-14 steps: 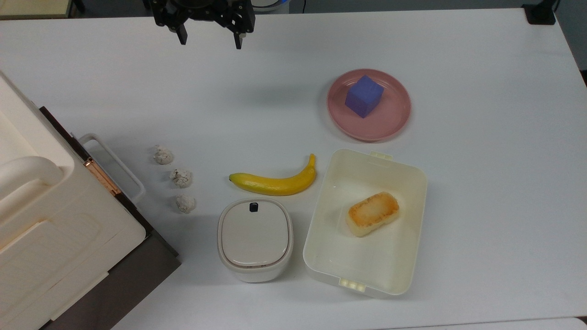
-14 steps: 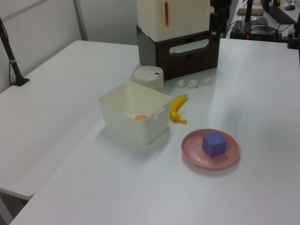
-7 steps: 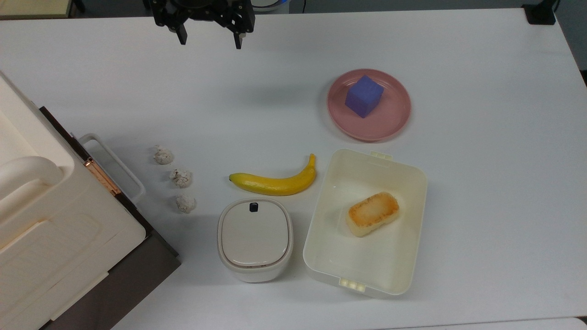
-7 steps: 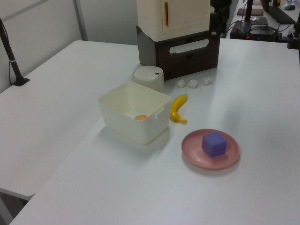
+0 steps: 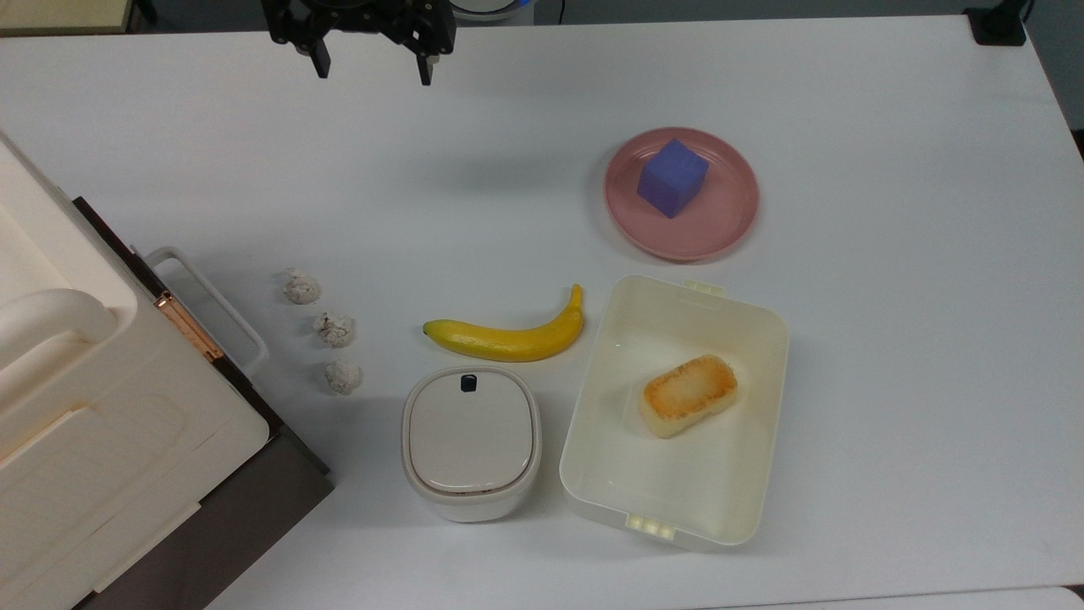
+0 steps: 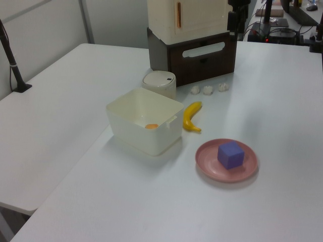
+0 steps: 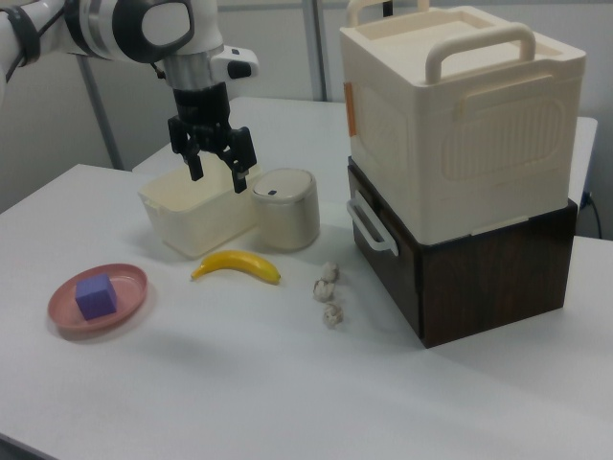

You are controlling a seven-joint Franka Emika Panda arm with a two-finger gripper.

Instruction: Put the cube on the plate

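1. Tool on my arm hangs spread wide and empty at the far edge of the bench, at the top view's upper left.
2. I count one cube, blue-purple, resting on the one pink plate, well apart from the tool.
3. One banana, one lidded pot and three crumpled white lumps lie near each other.
4. One cream container holds one toasted bread block.
5. One cream box sits on a dark cabinet.
6. Against a second ago, my tool has slid toward the top view's upper left; cube and plate stayed put.
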